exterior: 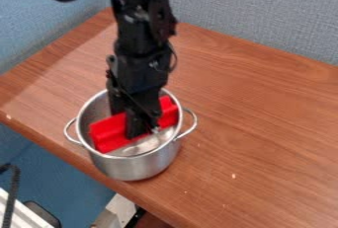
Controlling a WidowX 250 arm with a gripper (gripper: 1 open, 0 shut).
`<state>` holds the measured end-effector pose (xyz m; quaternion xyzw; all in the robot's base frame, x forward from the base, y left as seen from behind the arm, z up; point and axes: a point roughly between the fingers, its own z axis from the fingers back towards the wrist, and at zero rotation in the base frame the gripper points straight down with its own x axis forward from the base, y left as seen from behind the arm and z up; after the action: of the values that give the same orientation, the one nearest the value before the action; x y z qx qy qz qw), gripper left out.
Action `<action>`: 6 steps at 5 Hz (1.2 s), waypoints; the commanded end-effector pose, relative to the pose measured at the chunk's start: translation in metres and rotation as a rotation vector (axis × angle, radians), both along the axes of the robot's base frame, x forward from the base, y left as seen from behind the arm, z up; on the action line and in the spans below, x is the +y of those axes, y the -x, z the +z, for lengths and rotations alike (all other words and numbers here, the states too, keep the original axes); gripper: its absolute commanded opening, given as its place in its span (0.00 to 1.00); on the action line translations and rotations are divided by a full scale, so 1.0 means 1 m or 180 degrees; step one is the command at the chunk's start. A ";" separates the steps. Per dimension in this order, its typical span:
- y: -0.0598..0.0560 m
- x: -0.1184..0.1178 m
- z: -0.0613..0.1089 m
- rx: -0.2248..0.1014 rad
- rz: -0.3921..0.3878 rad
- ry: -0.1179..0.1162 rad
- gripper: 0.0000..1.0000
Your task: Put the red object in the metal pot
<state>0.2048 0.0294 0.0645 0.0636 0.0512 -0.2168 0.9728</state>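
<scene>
Reaching straight down from the black arm, the end effector (138,125) sits inside the metal pot (132,158), its fingers clamped together on the red block (117,127) near the block's middle. That pot stands near the front left edge of the brown wooden worktop (251,114), with one loop handle toward the left and one toward the right. Inside it the red block lies slanted across the opening, one end low at the left and the other near the right rim.
</scene>
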 end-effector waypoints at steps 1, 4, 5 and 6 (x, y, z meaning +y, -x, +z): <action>-0.006 0.017 0.005 -0.0054 0.0159 -0.0066 0.00; -0.004 0.011 -0.001 0.0004 0.0113 -0.0014 0.00; -0.003 0.007 -0.001 0.0009 0.0074 0.0002 0.00; -0.002 0.004 -0.001 0.0016 0.0045 0.0007 0.00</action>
<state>0.2055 0.0339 0.0601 0.0565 0.0602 -0.2046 0.9754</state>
